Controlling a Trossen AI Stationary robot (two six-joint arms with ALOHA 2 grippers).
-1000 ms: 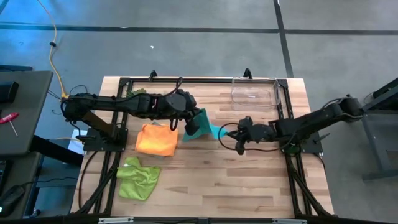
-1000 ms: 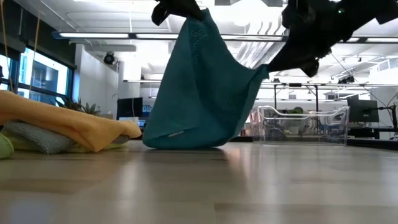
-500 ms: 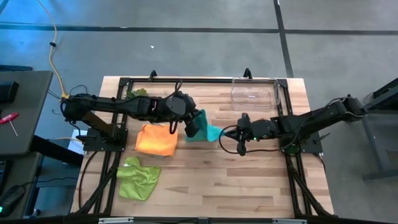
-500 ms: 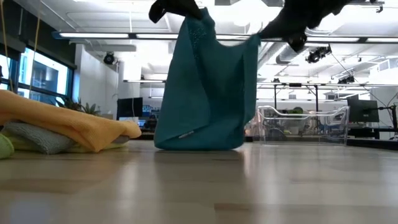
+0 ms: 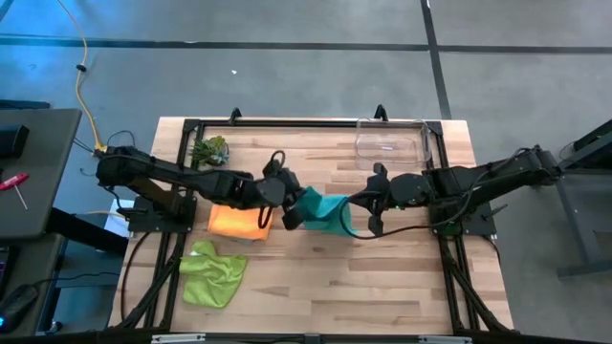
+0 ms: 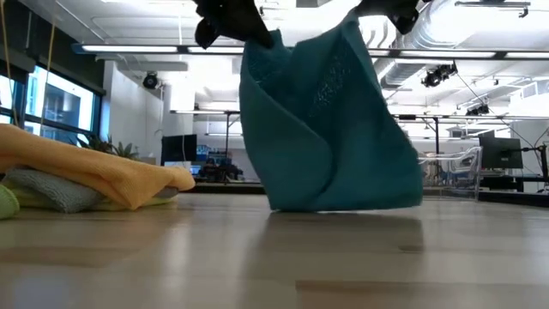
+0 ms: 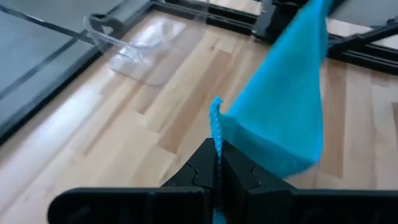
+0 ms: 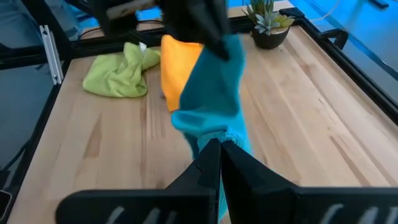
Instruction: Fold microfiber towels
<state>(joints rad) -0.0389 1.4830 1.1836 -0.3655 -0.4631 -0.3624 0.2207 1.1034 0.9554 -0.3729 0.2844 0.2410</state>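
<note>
Teal towel (image 5: pixel 321 210) hanging above the middle of the table (image 5: pixel 382 287), lower edge brushing the wood in the low view. Held between both arms: left gripper (image 5: pixel 290 216) clamped on one upper corner, right gripper (image 5: pixel 356 203) pinched tight on the opposite corner. Orange towel (image 5: pixel 238 219) lying just beside the left gripper, atop a grey towel (image 6: pixel 47 190). Lime green towel (image 5: pixel 211 273) crumpled nearer the front left. Clear plastic bin (image 5: pixel 390 143) at the far right corner, small plant (image 5: pixel 209 150) at the far left.
</note>
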